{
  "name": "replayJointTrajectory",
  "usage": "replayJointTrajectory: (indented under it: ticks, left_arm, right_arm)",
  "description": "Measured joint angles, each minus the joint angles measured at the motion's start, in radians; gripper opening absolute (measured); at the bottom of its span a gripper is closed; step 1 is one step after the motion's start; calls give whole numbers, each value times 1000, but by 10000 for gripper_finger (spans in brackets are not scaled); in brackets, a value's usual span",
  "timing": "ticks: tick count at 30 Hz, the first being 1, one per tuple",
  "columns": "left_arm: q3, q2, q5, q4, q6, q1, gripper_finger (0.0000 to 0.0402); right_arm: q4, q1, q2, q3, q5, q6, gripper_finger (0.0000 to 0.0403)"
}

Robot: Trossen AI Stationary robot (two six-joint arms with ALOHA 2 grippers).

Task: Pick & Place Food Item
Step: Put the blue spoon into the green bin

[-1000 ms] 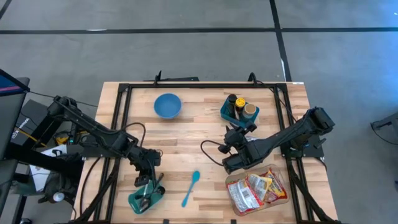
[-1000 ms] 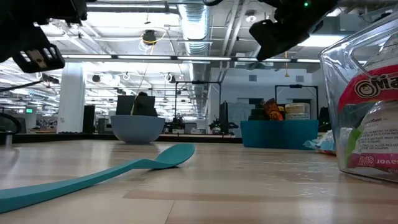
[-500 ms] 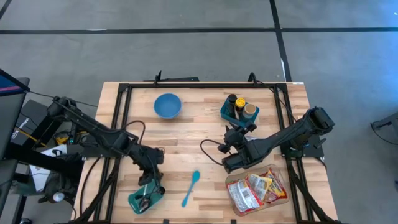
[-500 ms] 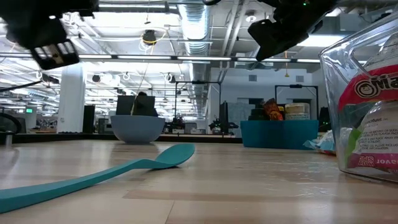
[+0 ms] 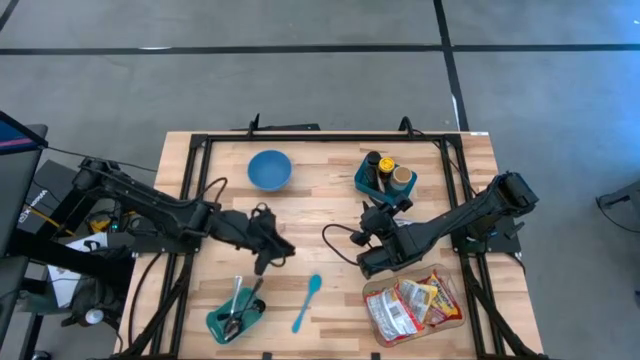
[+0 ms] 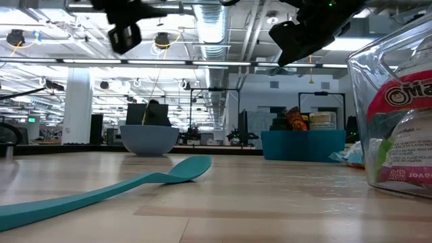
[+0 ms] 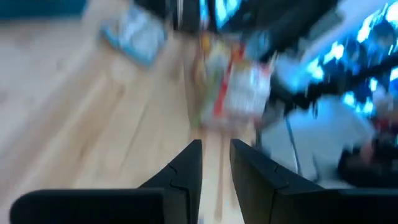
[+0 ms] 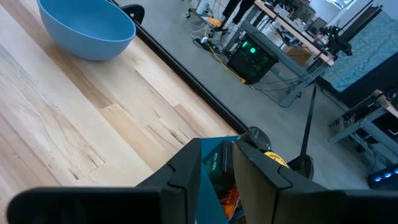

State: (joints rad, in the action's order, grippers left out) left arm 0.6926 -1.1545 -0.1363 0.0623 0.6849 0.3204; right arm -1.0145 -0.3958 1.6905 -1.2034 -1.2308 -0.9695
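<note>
The food packets lie in a clear container (image 5: 413,305) at the table's near right; it also shows in the low view (image 6: 398,121) and, blurred, in the left wrist view (image 7: 239,93). My left gripper (image 5: 284,251) hangs above the table's middle left, fingers (image 7: 186,171) partly open and empty, pointing toward the container. My right gripper (image 5: 393,204) waits above the table just on the near side of the teal bin (image 5: 385,176), fingers (image 8: 186,171) partly open and empty.
A teal spoon (image 5: 308,300) lies near the front edge. A teal tray (image 5: 235,318) with utensils sits at the near left. A blue bowl (image 5: 269,168) stands at the far middle. The teal bin holds bottles. Bare wood lies between the two grippers.
My left gripper has risen from over the teal tray and swung toward the table's far and right side, turning to point at the clear container. The tray, spoon and container have stayed in place.
</note>
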Motion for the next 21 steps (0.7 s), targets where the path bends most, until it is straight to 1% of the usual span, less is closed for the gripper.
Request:
replayJointTrajectory:
  ticks: [2, 3, 7, 10, 13, 16, 21]
  left_arm:
    - [0, 0, -40, 65, -12, -4, 78]
    - [0, 0, -56, 95, -44, -5, 78]
    - [0, 0, -99, 181, -268, -5, 78]
    - [0, 0, -105, 207, -439, -5, 78]
    - [0, 0, -106, 229, -562, -5, 78]
    - [0, 0, -109, 263, -622, -5, 78]
    - [-3, 0, -109, 316, -629, -5, 78]
  right_arm:
    - [0, 0, 0, 0, 0, 0, 87]
    - [0, 0, 0, 0, 0, 0, 87]
    - [-2, 0, 0, -1, 0, 1, 87]
    - [-2, 0, 0, -1, -3, 8, 87]
    - [-2, 5, 0, -1, -5, 9, 87]
    - [-2, 13, 0, -1, -5, 11, 87]
    - [-2, 26, 0, -1, 0, 11, 87]
